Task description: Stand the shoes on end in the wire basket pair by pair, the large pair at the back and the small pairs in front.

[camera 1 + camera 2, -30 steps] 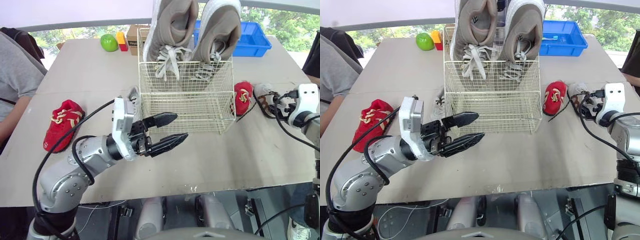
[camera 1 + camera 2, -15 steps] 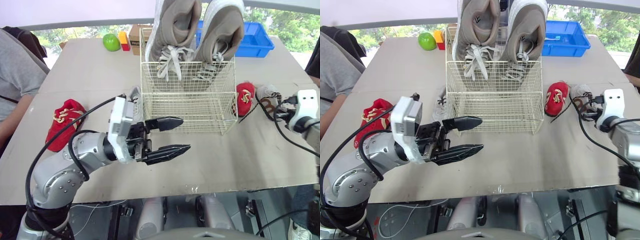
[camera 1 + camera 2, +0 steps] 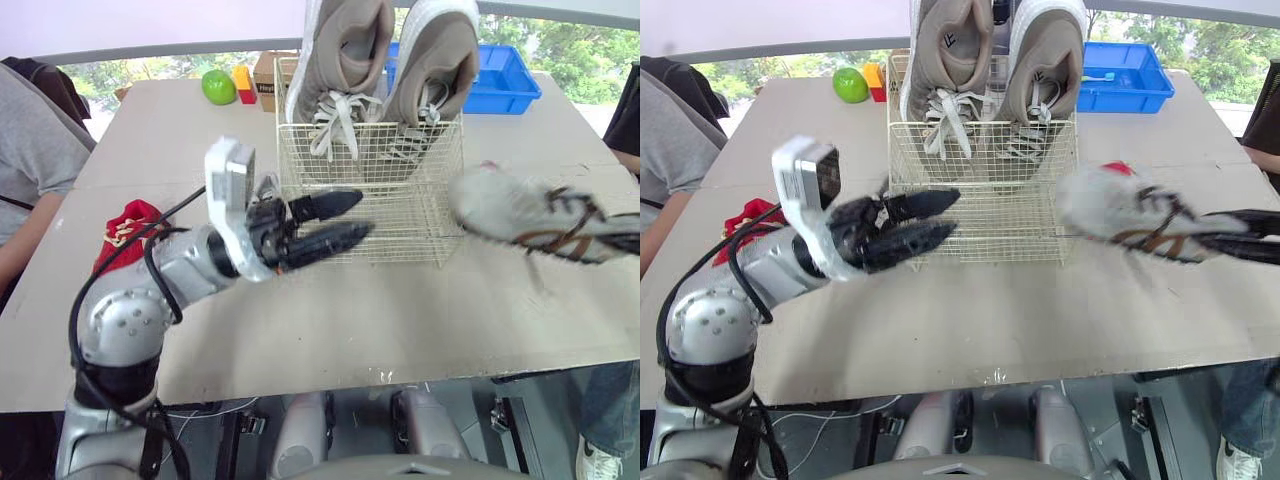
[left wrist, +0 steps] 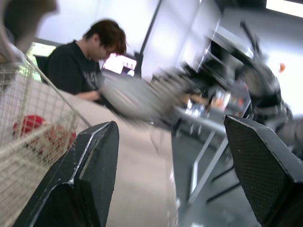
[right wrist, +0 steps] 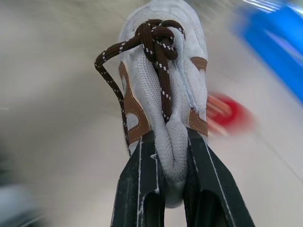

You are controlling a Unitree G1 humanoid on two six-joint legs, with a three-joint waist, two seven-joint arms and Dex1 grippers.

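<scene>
My right gripper (image 5: 173, 150) is shut on the heel of a small white shoe with brown laces (image 3: 525, 213), which hangs in the air by the front right corner of the wire basket (image 3: 372, 205). Two large grey shoes (image 3: 345, 60) stand on end at the back of the basket. My left gripper (image 3: 342, 221) is open and holds nothing, raised in front of the basket's left side. A small grey shoe (image 3: 267, 188) lies by the basket's left wall, partly behind that gripper. One red shoe (image 3: 124, 226) lies at the table's left, another red shoe (image 3: 1118, 168) behind the lifted shoe.
A green apple (image 3: 218, 86), a yellow and red block (image 3: 243, 81) and a cardboard box (image 3: 267, 78) stand at the back left. A blue bin (image 3: 506, 76) sits at the back right. A person's grey sleeve (image 3: 30, 150) is at the left table edge.
My right gripper has shut on the white shoe and lifted it off the table, swinging it left toward the basket. My left gripper has risen closer to the basket, still open.
</scene>
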